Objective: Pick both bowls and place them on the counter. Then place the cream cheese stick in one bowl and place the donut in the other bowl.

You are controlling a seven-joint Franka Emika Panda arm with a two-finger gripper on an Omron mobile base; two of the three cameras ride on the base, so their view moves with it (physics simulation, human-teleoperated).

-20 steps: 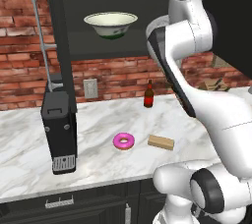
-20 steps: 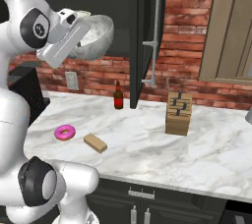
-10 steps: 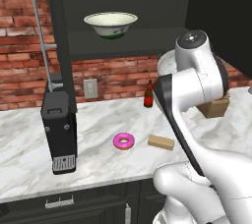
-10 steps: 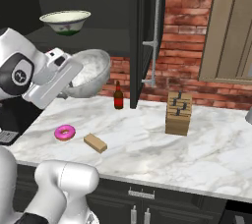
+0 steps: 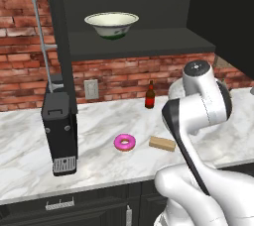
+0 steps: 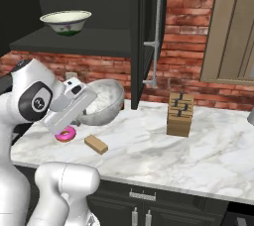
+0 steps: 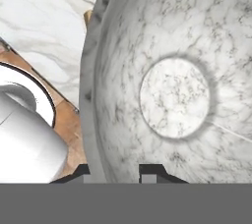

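Over on the far side from the pincer stands the black coffee machine (image 5: 61,133) on the white marble bench (image 5: 104,160), and high above the pincer the cream bowl with green marks (image 6: 65,22) sits on the dark shelf (image 6: 74,47). Next, the pink-iced donut (image 5: 124,142) lies flat on the bench, just below and beside the pincer in the right base view, with the tan cream cheese stick (image 6: 95,144) a little further along, the two apart from each other. A dark red bottle (image 5: 150,95) stands upright by the brick wall. Now the pincer (image 7: 120,171) itself: clamped on the rim of the grey-white marbled bowl (image 6: 101,102), one finger (image 7: 151,172) inside the wall and one outside, bowl tilted and held up off the bench. Well off beyond it, the wooden knife block (image 6: 179,114) stands on the bench
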